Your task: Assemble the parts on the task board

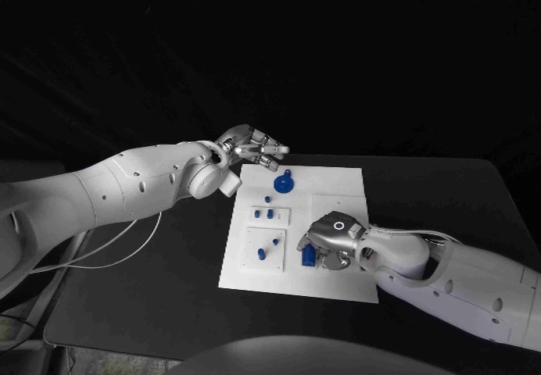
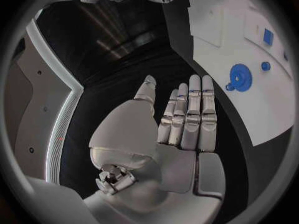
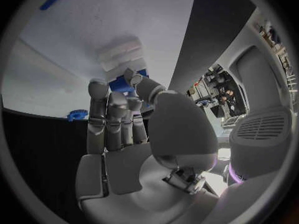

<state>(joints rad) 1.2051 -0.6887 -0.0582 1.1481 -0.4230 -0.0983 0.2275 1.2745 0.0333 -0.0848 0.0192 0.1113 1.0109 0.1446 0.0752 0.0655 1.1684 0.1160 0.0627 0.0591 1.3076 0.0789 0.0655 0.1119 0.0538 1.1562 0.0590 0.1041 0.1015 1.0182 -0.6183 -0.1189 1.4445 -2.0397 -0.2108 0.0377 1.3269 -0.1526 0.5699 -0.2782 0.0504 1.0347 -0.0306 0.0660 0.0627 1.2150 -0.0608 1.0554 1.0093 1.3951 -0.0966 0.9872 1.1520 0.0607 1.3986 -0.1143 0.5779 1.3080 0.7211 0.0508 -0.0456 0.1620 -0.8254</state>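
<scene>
Head view first: we see the white task board [image 1: 302, 234] lying in the middle of the black counter [image 1: 147, 273], with our left hand [image 1: 252, 146] held above the counter just off the board's far left corner. From the left wrist view its fingers [image 2: 190, 112] are stretched out straight and side by side, the thumb a little apart — nothing is in them. Near that corner sits the round blue part [image 1: 284, 184], with small blue pegs [image 1: 263, 212] in a recessed square below it and another blue piece [image 1: 264, 252] in the next square.

Our right hand [image 1: 331, 242] hovers over the board's near right area. In the right wrist view its fingers [image 3: 115, 117] curl against a blue block [image 3: 124, 82] — thumb and fingers appear to be pinching it, with a white raised piece [image 3: 121, 55] just beyond. Head view shows that block [image 1: 308, 254] at the hand's left edge.
</scene>
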